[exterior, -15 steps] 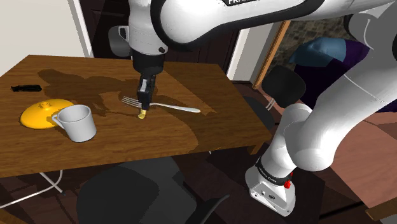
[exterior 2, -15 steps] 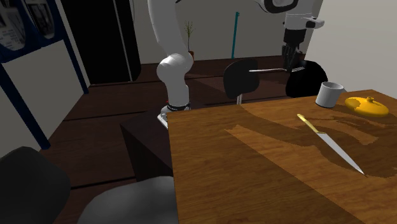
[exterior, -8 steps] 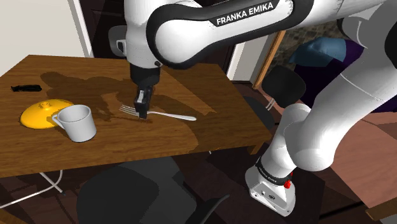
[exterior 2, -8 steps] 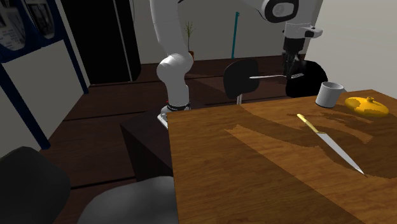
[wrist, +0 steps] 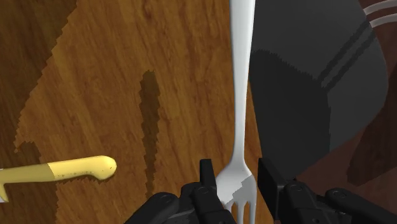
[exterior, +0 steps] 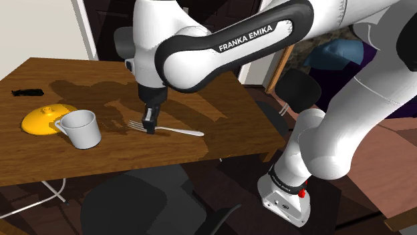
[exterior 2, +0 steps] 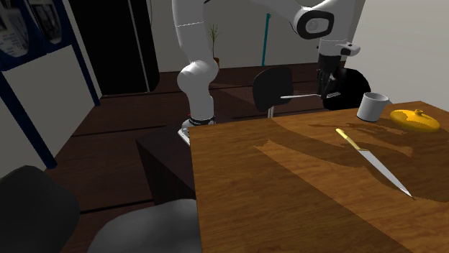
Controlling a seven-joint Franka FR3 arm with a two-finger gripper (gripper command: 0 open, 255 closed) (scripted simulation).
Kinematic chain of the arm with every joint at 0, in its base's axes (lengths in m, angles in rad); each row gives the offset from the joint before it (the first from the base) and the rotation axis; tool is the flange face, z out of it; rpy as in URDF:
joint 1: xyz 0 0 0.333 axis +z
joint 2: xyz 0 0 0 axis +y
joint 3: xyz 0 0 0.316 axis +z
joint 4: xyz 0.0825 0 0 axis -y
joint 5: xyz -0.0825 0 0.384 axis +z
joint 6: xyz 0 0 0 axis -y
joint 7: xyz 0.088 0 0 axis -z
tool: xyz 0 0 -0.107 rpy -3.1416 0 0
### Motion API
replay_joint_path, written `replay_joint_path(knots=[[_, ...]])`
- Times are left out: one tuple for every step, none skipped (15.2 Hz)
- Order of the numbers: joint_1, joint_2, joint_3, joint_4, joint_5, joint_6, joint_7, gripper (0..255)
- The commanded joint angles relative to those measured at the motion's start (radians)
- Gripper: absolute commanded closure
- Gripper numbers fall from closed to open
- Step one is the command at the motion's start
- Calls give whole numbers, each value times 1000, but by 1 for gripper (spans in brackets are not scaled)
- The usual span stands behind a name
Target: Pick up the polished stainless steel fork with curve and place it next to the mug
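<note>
The silvery fork [exterior: 175,129] hangs level just above the brown wooden table [exterior: 220,143], and my black gripper [exterior: 150,127] is shut on it close to the tines. Its handle points toward the shoulder view's right. In the wrist view the fingers clasp the fork's neck [wrist: 239,121], with the gripper [wrist: 234,182] over the table's edge. The white mug [exterior: 81,128] stands a short way to the shoulder view's left of the tines. From the second exterior view, the fork [exterior 2: 298,95] sticks out from the gripper [exterior 2: 327,91], with the mug [exterior 2: 372,106] to its right.
A yellow lid [exterior: 42,119] lies just behind the mug. A knife with a yellow handle [exterior 2: 371,162] lies on the table under the arm; its handle [wrist: 76,171] shows beside the gripper. A small black object [exterior: 27,92] sits far left. A dark chair [wrist: 312,95] stands past the table's edge.
The gripper has come down toward the table with the fork still in its grip, and shifted slightly nearer the front edge. The mug, lid and knife have not moved.
</note>
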Motion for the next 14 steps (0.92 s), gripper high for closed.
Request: replay_joint_path(knots=[[0, 12, 0, -16, -2, 28, 0, 255], [0, 18, 1, -24, -3, 42, 1, 255], [0, 24, 2, -31, -4, 55, 1, 255], [0, 31, 2, -38, -5, 69, 2, 255], [0, 37, 2, -46, -6, 83, 3, 255], [0, 44, 3, -52, -7, 97, 4, 255], [0, 52, 3, -59, -8, 110, 4, 255], [0, 59, 4, -66, -10, 124, 5, 255], [0, 67, 4, -72, -11, 138, 6, 255], [0, 75, 5, -78, -13, 152, 7, 255], [0, 83, 5, -84, -14, 166, 8, 255], [0, 91, 5, -89, -16, 180, 10, 255], [0, 100, 6, -95, -18, 194, 11, 255], [0, 108, 6, -100, -20, 207, 12, 255]])
